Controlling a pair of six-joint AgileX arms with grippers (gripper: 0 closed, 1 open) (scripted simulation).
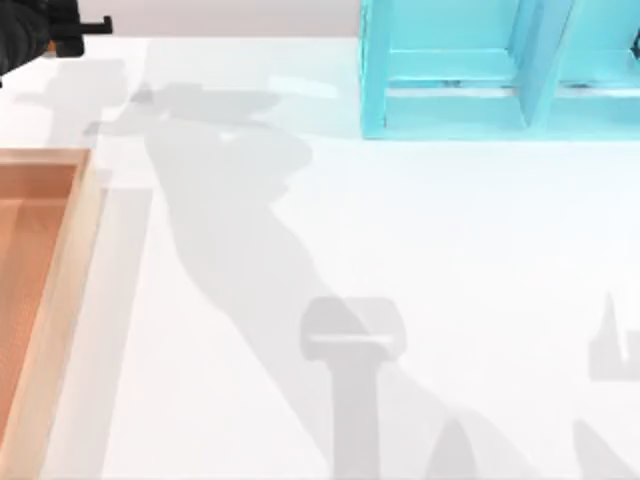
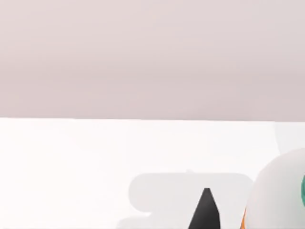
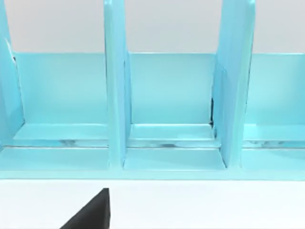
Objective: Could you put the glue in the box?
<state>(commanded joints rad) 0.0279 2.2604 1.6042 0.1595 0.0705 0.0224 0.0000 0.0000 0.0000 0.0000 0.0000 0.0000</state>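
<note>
The left arm (image 1: 35,30) shows as a dark shape at the table's far left corner. In the left wrist view the glue (image 2: 279,191) sits close against the camera, white with a touch of orange and green, just beside a black fingertip (image 2: 205,212); whether the jaws pinch it I cannot tell. The box (image 1: 60,300) lies at the left edge of the white table (image 1: 400,250). A turquoise shelf (image 1: 500,70) stands at the far right, and the right wrist view faces its compartments, with a black fingertip (image 3: 93,212) near the lens; its jaw state is unclear.

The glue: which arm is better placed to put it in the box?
Left. The glue sits close beside its fingertip, and the box lies on its side; the right arm faces the shelf.
</note>
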